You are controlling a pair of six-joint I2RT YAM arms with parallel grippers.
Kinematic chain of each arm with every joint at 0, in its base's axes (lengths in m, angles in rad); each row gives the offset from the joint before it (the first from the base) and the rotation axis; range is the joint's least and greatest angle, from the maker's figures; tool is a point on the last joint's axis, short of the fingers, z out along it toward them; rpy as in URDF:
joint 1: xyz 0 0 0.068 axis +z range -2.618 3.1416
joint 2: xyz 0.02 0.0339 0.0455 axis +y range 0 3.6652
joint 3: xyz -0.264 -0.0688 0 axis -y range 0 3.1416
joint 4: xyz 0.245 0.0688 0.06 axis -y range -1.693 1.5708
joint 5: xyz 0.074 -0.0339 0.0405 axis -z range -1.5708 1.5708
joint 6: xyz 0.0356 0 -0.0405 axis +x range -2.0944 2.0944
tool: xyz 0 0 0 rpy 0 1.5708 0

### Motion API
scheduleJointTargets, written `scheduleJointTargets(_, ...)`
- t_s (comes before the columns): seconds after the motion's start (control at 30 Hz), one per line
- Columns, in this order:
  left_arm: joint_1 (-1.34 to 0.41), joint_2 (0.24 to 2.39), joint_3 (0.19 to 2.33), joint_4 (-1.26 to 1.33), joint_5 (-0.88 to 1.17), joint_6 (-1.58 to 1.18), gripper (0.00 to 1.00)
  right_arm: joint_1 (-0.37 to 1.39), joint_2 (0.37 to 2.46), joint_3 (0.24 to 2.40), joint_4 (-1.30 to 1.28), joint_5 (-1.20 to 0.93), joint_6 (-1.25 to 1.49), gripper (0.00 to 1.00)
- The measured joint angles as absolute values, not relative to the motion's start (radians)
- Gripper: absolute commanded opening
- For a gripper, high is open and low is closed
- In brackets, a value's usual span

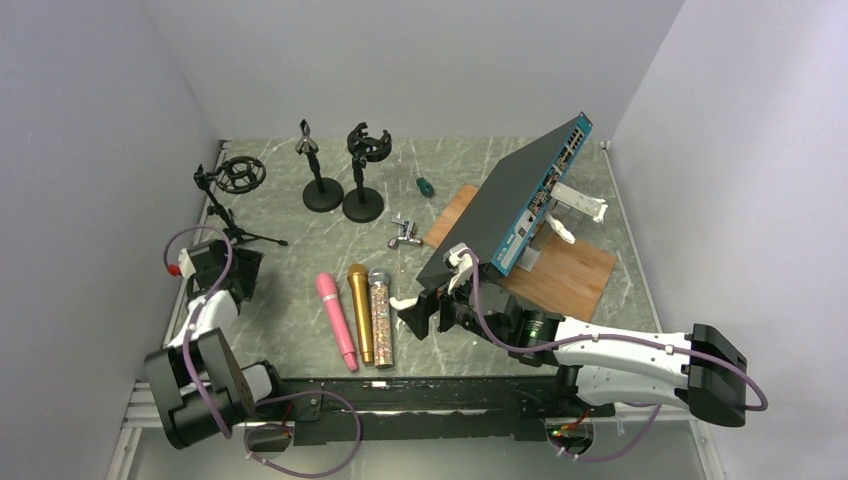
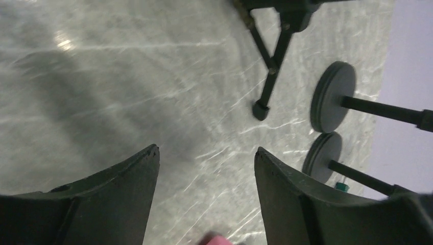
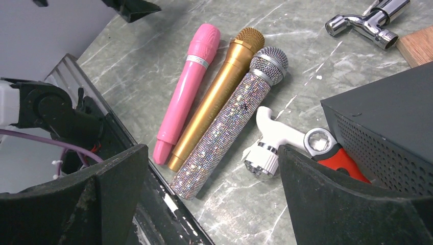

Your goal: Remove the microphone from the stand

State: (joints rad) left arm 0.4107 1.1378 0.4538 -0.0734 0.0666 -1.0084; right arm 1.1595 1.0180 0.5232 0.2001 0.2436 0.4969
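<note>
Three microphones lie side by side on the table: a pink one (image 1: 337, 320), a gold one (image 1: 360, 312) and a glittery one (image 1: 381, 318). The right wrist view shows them too, pink (image 3: 186, 87), gold (image 3: 219, 92), glittery (image 3: 232, 122). A tripod stand (image 1: 232, 180) and two round-base stands (image 1: 320, 170) (image 1: 363, 175) at the back hold no microphone. My left gripper (image 1: 240, 275) (image 2: 207, 153) is open and empty, low over the table left of the pink microphone. My right gripper (image 1: 425, 315) (image 3: 212, 153) is open and empty, just right of the glittery microphone.
A dark network switch (image 1: 520, 200) leans tilted over a wooden board (image 1: 570, 275) at the right. A chrome tap (image 1: 405, 235), a small green item (image 1: 425, 186), a white tap part (image 3: 268, 138) and a red-handled wrench (image 3: 332, 150) lie nearby.
</note>
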Motion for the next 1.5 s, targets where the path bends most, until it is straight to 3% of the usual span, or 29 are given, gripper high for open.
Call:
scheduleJointTargets(0.23,0.423,1.325,0.448,0.224,0.153,-1.052,0.69,1.161,0.994,0.503,0.219,0.232,0.49,1.0)
scheduleJointTargets(0.4,0.429,1.485,0.455,0.377,0.207,-1.097,0.52,1.161,0.994,0.503,0.22,0.23,0.49,1.0)
scheduleJointTargets(0.73,0.429,1.699,0.542,0.59,0.281,-1.143,0.52,1.161,0.953,0.494,0.219,0.221,0.491,1.0)
scheduleJointTargets(0.9,0.427,1.73,0.561,0.595,0.296,-1.157,0.26,1.161,0.943,0.492,0.22,0.218,0.491,1.0)
scheduleJointTargets(1.13,0.381,1.732,0.59,0.567,0.294,-1.175,0.15,1.161,0.945,0.492,0.22,0.218,0.49,1.0)
scheduleJointTargets(1.37,0.243,1.689,0.533,0.589,0.207,-1.287,0.15,1.161,0.955,0.492,0.225,0.219,0.491,1.0)
scheduleJointTargets(1.43,0.192,1.685,0.526,0.594,0.18,-1.327,0.21,1.161,0.962,0.492,0.226,0.219,0.491,1.0)
scheduleJointTargets(1.5,0.142,1.694,0.528,0.607,0.161,-1.362,0.37,1.161,0.969,0.492,0.226,0.219,0.491,1.0)
